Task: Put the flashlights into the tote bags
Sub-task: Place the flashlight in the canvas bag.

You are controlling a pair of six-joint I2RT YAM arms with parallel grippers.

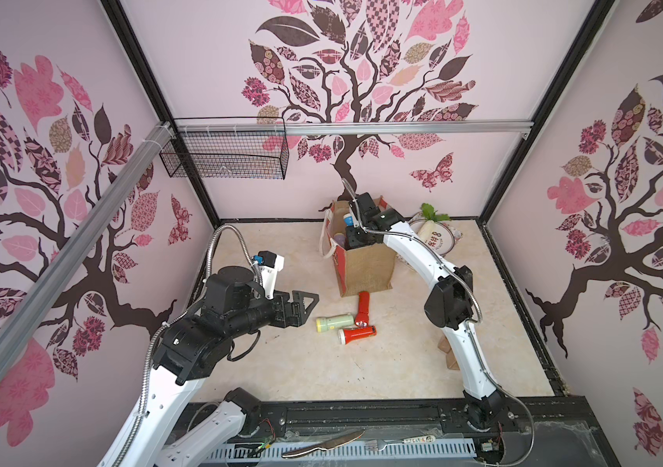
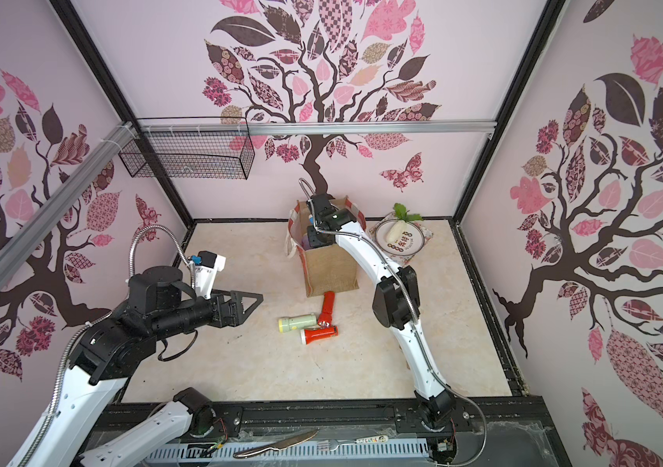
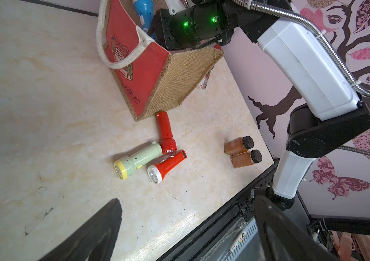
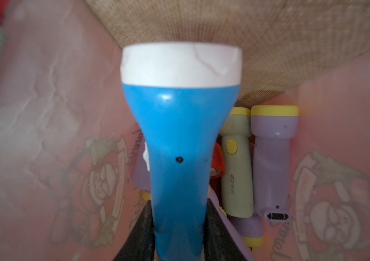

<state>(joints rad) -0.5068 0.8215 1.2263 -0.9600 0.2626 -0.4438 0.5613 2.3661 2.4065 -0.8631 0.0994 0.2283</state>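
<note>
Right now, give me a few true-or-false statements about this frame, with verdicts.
1. The right end effector holds a blue flashlight inside the tote bag. True.
2. The left end effector grips a red flashlight. False: it is open and empty.
3. Three flashlights lie on the table outside the bag: one pale green flashlight and two red flashlights. True.
4. The plate behind the bag is empty. False: a white radish lies on it.
</note>
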